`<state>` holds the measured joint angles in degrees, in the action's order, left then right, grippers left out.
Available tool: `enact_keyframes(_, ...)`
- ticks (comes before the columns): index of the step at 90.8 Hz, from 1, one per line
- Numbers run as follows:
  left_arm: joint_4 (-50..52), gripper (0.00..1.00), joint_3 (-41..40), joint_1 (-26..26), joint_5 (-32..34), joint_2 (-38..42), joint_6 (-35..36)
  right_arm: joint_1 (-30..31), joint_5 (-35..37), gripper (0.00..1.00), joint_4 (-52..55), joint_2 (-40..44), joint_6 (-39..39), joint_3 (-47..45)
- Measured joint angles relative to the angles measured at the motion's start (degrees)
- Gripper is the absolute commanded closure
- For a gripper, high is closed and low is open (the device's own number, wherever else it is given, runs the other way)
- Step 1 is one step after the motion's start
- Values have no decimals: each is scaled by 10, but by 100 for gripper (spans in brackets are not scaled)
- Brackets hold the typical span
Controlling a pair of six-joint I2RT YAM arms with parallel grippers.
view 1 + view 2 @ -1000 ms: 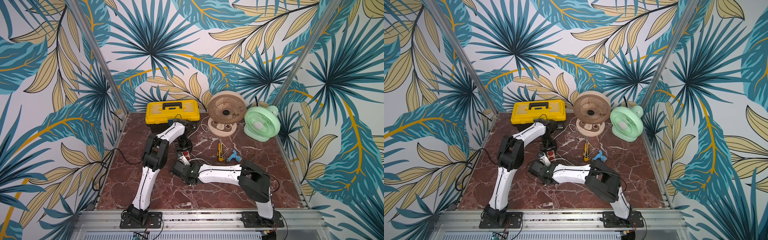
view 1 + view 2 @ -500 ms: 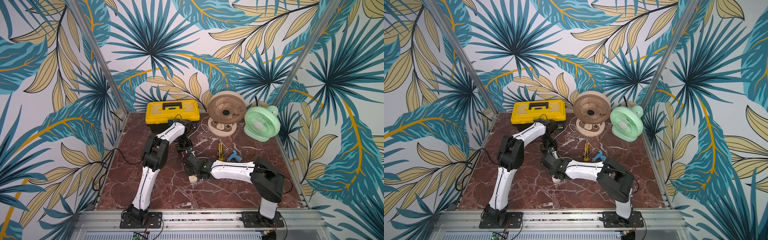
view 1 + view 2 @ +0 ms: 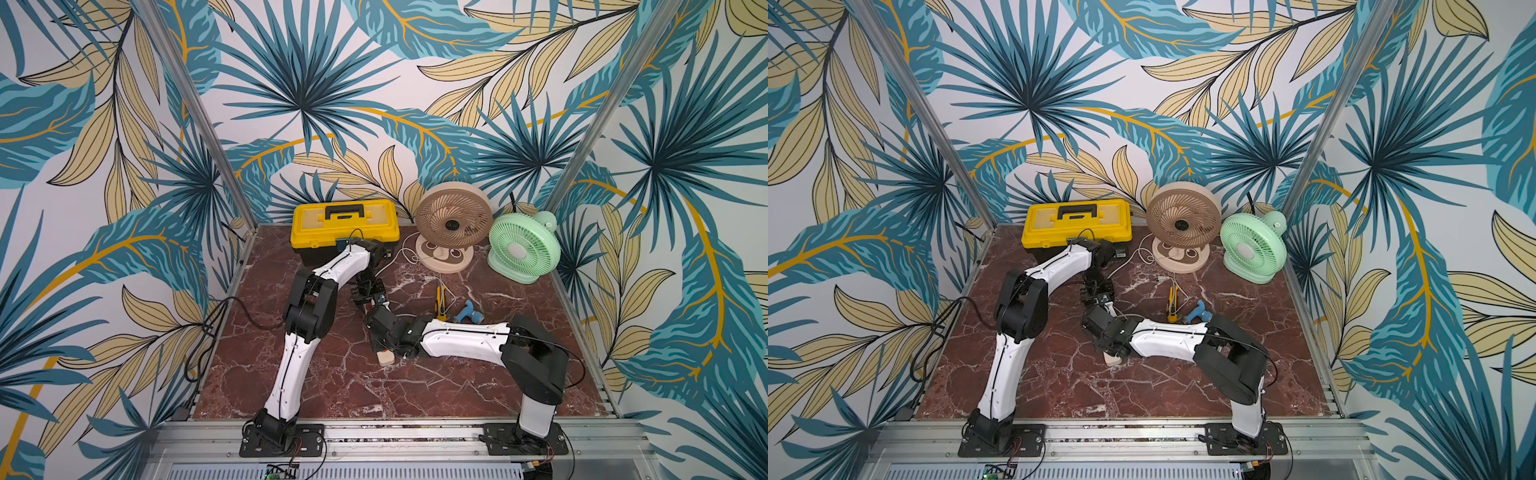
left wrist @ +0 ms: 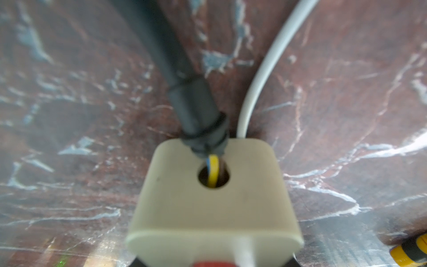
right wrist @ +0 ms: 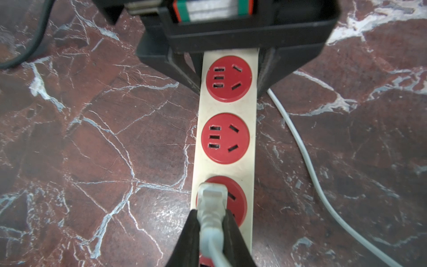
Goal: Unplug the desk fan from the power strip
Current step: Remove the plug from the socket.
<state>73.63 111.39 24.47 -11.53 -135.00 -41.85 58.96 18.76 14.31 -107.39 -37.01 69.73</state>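
While the left gripper [image 5: 228, 81] clamps the power strip [image 5: 227, 107] at its end, the right gripper [image 5: 211, 217] grips the white plug [image 5: 211, 198] seated in its third red socket [image 5: 238, 196].

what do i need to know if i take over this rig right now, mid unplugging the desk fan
Left gripper: shut on the power strip, holding one end.
Right gripper: shut on the white plug, in the third socket from that end.
Desk fan: at the back, beside the mint-green fan; its white cord lies alongside the strip.
Done: both grips set.
Left: the plug looks seated; pull it straight out while the strip is held.
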Motion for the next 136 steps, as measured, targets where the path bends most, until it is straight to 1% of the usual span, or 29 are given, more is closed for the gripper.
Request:
enact_keyframes(16, 0, 100, 0, 0, 0, 0, 4, 31, 66, 100, 55, -33, 37, 51)
enact_keyframes(42, 5, 100, 0, -1, 4, 0, 23, 88, 211, 100, 125, -103, 110, 131)
enact_keyframes(53, 6, 100, 0, -2, 4, 0, 26, 97, 239, 100, 136, -117, 123, 145)
enact_keyframes(67, 5, 100, -1, -2, 3, 0, 26, 99, 244, 100, 139, -119, 127, 147)
enact_keyframes(86, 5, 100, -1, -2, 4, 0, 26, 98, 242, 100, 134, -117, 122, 143)
enact_keyframes(95, 5, 100, -1, -2, 4, 1, 24, 91, 225, 100, 115, -103, 114, 123)
enact_keyframes(103, 5, 100, -2, -2, 3, 0, 17, 75, 184, 100, 89, -76, 101, 93)
enact_keyframes(123, -2, 100, -2, -2, -9, 0, -13, 14, 47, 100, 16, 1, 49, 2)
enact_keyframes(136, -4, 100, -2, -1, -11, 0, -18, -7, 2, 100, -13, 25, 22, -26)
